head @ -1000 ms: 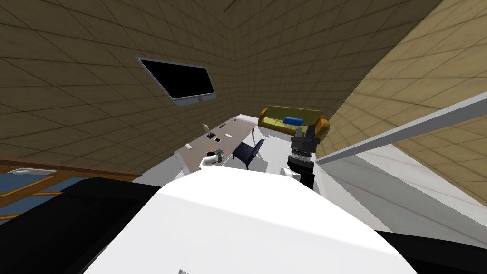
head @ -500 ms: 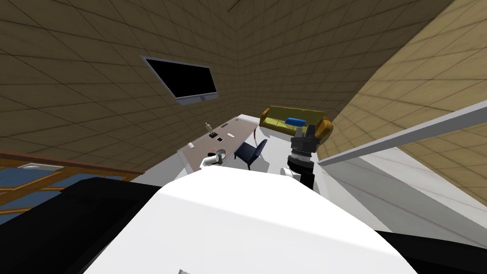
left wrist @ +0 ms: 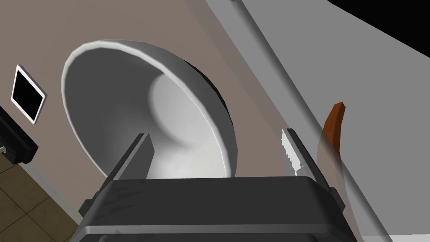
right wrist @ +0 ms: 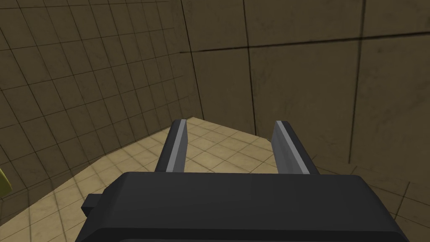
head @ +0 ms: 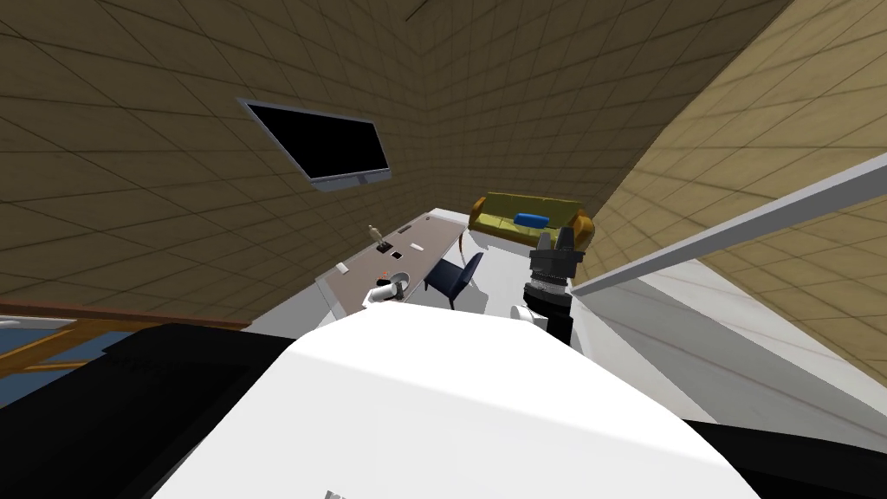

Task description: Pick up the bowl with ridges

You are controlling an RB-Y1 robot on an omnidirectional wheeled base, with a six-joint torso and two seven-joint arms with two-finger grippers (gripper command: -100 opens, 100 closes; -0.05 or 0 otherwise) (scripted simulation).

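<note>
A white-grey bowl (left wrist: 126, 105) rests on the brown tabletop (left wrist: 50, 33); its sides look smooth here. My left gripper (left wrist: 214, 134) is open right at the bowl, one finger (left wrist: 136, 153) over its inside and the other finger (left wrist: 294, 151) outside its rim. In the head view the bowl (head: 400, 281) sits at the near end of the table (head: 364, 277), with the left gripper (head: 385, 293) at it. My right gripper (head: 554, 238) is raised on the right, away from the table. Its fingers (right wrist: 176, 143) stand open, with nothing between them.
A white-framed black tablet (left wrist: 28, 93) and a dark block (left wrist: 17, 145) lie beside the bowl. A blue chair (head: 450, 277) stands at the table's side, a yellow sofa (head: 528, 221) beyond. Small items and a figurine (head: 373, 234) sit farther along the table.
The whole head view has swayed slightly, so my head or base has moved. Both arms and the bowl keep their places.
</note>
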